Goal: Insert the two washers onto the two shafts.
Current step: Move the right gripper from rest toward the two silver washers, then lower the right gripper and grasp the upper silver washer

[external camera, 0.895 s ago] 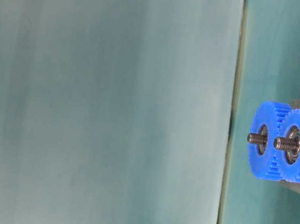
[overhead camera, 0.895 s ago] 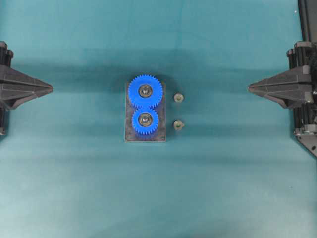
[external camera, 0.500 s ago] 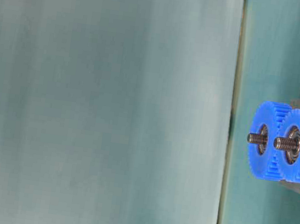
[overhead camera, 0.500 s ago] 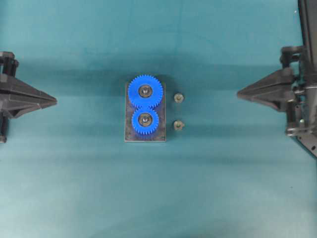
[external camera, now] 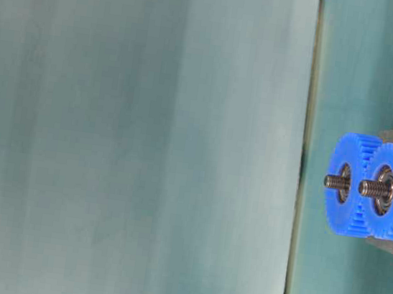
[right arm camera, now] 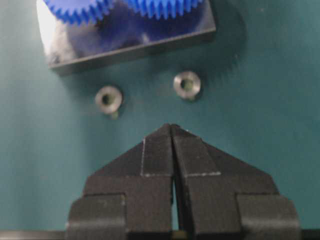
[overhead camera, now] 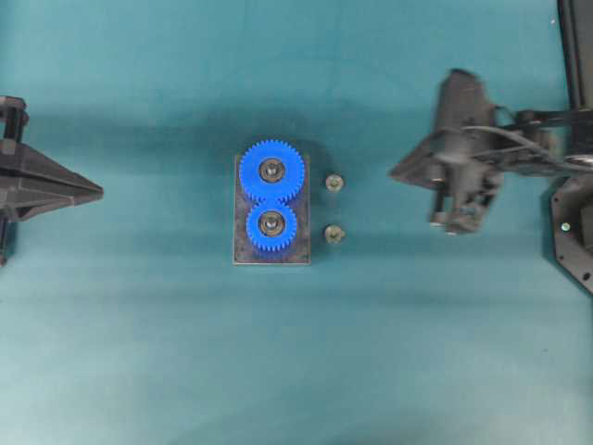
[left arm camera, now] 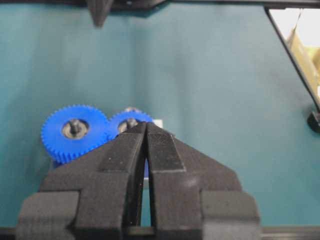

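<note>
Washers lie loose on the teal table — two small metal rings just right of the dark base plate, the far washer level with the larger blue gear and the near washer level with the smaller blue gear. Neither ring touches the plate or the other ring. Each gear sits on the plate with its teeth meshed into the other's, and a threaded shaft stands up through each gear's hub, bare at the top in the table-level view.

The right gripper hangs to the right of the washers, apart from them, its fingers pressed together and holding nothing; in its wrist view both rings lie just beyond the tip. The left gripper sits at the left edge of the table, well apart from the plate — its jaws also pressed together and empty, pointing toward the gears.
</note>
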Motion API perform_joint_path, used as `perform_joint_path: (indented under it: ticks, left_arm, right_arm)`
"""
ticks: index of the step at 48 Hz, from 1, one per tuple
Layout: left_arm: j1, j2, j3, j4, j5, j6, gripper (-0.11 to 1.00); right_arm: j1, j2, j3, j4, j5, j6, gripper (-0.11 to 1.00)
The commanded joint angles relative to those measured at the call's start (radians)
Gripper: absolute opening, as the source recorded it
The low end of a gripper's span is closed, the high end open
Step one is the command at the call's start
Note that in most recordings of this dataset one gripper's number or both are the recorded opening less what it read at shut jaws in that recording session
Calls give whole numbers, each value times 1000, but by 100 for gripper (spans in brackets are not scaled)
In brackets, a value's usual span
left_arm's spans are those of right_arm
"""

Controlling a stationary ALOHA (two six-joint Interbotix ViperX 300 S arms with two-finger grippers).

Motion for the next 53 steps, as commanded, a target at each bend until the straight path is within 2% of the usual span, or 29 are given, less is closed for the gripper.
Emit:
perform_joint_path:
  ticks: [1,9,13,17,26,37,53]
  left_arm:
    - [2,6,-25,2,-3,-2,7]
    - [2,6,-23,2,2,-2,7]
    - [2,6,-21,2,3,-2,7]
    - [2,3,-20,2,3,-2,7]
    - [2,-2,-21,3,3,-5,7]
    - [2,-12,-21,2,5,-6,7]
    - [2,-23,-18,3,5,-26,7]
  right_arm:
    - [-3,54,-29,0,-71,3,3]
    - [-5,187,-61,0,-117,3,3]
    - [-11,264,-91,0,-115,6,9]
    - [-17,327,-118,-2,-115,8,27]
    - [-26,419,-175,-11,-120,2,80]
    - [-28,477,-193,-40,-124,0,71]
    - [-38,505,-202,-46,-121,3,68]
